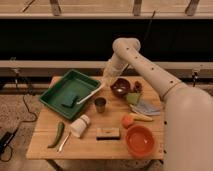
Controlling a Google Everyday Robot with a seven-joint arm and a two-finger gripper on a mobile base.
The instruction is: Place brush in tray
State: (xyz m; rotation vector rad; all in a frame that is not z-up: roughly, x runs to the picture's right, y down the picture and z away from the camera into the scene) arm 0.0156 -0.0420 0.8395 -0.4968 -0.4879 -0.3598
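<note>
The brush [90, 94] is a slim whitish stick, held slanting down to the left. Its lower end hangs over the right rim of the dark-green tray [51, 98], which lies at the table's back left. My gripper [106, 81] is shut on the brush's upper end, just right of the tray and above the table. The arm comes down from an elbow at the upper middle. A dark green pad [70, 100] lies inside the tray.
A dark cup [100, 104] stands just below the brush. A dark red bowl [120, 87] is right of the gripper. An orange bowl [139, 141], a tan-topped block [108, 133], a tipped white cup [80, 125], a green pepper [57, 134] and a spoon [63, 142] lie toward the front.
</note>
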